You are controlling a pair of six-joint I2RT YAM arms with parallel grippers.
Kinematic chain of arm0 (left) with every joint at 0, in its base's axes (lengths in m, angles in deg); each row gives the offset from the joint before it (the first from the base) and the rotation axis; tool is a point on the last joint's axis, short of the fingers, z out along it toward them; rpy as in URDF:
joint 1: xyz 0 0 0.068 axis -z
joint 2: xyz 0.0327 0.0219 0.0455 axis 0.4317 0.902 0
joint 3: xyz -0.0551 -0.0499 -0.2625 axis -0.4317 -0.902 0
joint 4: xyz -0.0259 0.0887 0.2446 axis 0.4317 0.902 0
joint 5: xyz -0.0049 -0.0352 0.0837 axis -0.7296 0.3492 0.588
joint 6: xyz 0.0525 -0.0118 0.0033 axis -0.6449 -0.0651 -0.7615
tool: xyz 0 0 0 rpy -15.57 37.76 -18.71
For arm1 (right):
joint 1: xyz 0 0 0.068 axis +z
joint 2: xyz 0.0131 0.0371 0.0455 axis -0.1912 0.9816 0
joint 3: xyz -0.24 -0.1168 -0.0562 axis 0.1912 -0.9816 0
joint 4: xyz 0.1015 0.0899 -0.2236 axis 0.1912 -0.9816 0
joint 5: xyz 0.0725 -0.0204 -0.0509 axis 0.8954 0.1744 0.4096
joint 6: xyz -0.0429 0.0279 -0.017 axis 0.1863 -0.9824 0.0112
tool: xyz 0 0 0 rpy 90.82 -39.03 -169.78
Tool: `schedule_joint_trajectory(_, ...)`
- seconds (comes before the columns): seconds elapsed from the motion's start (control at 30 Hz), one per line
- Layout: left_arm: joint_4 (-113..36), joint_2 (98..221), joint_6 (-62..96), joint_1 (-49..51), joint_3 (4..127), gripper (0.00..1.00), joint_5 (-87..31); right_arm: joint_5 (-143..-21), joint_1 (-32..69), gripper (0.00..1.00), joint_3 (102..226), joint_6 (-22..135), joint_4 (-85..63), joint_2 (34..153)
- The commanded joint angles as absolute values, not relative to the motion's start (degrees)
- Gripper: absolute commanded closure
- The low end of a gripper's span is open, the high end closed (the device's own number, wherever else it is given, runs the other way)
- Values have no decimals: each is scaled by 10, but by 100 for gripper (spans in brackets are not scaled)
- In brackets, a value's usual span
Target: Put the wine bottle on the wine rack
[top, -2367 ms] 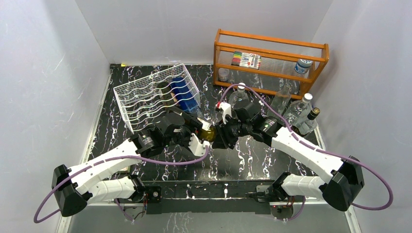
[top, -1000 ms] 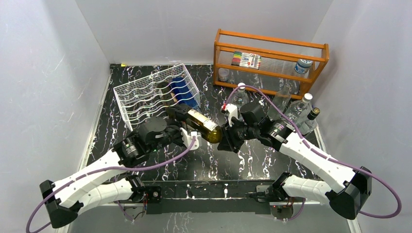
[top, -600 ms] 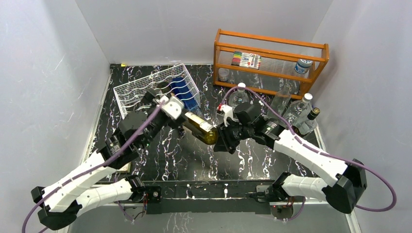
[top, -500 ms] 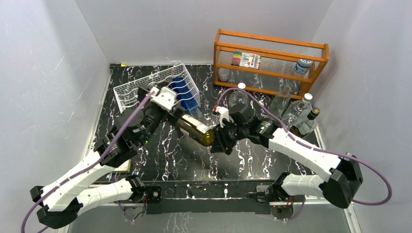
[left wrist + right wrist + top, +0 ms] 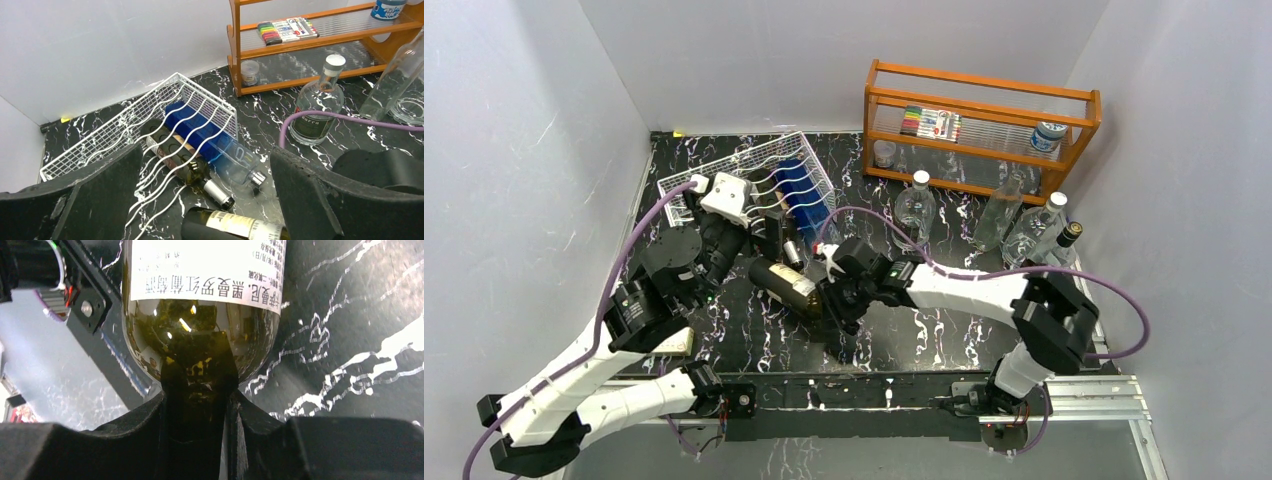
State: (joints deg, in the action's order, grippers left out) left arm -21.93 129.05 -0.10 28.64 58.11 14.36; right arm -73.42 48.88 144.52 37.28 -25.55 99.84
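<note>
- My right gripper [image 5: 197, 395] is clamped tight on the base end of the wine bottle [image 5: 786, 283]. In the right wrist view the dark glass bottom sits pinched between the two fingers.
- The bottle lies on its side just in front of the rack [image 5: 115, 137], near its open front corner. It is outside the wires, with its neck end pointing away from my right gripper.
- I cannot tell whether it rests on the table [image 5: 944, 340] or hangs just above it.
- My left gripper [image 5: 205, 150] is spread as wide as it goes and holds nothing. It hovers over the bottle, facing the rack.
- The rack already carries a dark bottle [image 5: 172, 157] and a blue bottle [image 5: 192, 122], side by side. The cradles to their left look free.
- As I judge it, the pick-up is done and the carry is nearly done. The placing is not: no part of the bottle sits in a cradle yet.
- What is left is to line the bottle up with a free cradle, lower or slide it in, and let go.
- I hold it by one end only, so it may droop or swing. My free left gripper could steady the neck.
</note>
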Motion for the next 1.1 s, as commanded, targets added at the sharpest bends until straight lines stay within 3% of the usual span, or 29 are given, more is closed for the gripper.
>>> schedule_joint_trajectory(0.0,-189,1273,22,288,602,2,159,-767,507,100,1522,347,-85,1023)
schedule_joint_trajectory(1.07,-144,1253,31,288,623,2,150,-918,529,100,1652,250,93,1232)
